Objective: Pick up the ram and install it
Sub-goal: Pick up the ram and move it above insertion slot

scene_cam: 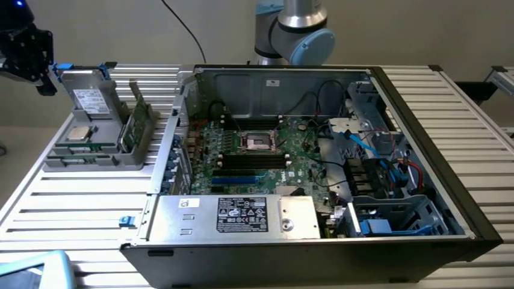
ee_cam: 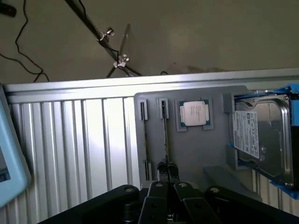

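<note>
Plainly shut and empty: pincer (scene_cam: 40, 78), tips (ee_cam: 161, 169) pressed together, hanging in open air with nothing touching it. Below, in line with those tips in the wrist view yet apart from them: the ram (scene_cam: 138, 117), a thin flat green stick standing on its long edge in a narrow slot of the grey plastic holder (ee_cam: 201, 154), free room above its upper edge. Just to one side of the ram, a square silver processor (ee_cam: 195, 113) in a shallow recess, then a boxy metal hard drive (ee_cam: 259, 135) with blue rails. Underneath, a ribbed pale metal surface (scene_cam: 72, 208). Beyond the holder, away from the pincer, an open black computer case (scene_cam: 281, 262), walls raised around a flat green motherboard (scene_cam: 297, 150) with long dark memory slots (scene_cam: 253, 160).
</note>
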{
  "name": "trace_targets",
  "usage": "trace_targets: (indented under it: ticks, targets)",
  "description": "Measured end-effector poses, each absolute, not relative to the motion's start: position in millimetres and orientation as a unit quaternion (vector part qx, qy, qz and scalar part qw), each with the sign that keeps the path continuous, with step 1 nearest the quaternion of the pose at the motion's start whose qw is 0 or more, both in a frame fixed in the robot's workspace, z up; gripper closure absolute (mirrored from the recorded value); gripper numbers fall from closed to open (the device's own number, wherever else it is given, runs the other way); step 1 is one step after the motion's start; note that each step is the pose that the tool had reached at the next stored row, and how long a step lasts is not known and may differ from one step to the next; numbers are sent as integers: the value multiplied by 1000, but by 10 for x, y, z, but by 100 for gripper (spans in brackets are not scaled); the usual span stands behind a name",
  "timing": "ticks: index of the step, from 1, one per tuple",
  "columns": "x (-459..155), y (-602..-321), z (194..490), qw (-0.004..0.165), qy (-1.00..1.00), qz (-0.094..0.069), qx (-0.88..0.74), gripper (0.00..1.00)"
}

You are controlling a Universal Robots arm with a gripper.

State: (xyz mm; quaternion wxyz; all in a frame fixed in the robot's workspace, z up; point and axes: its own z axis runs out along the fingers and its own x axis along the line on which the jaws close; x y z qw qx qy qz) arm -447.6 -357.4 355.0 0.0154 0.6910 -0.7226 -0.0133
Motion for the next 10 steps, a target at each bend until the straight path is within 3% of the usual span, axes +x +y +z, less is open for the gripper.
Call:
trace_targets:
  ticks: [9,10]
  targets:
    - [-4476,-3574,3550,15,-721,-13,693,88]
    - [-4476,-3574,3550,15,-721,-13,693,82]
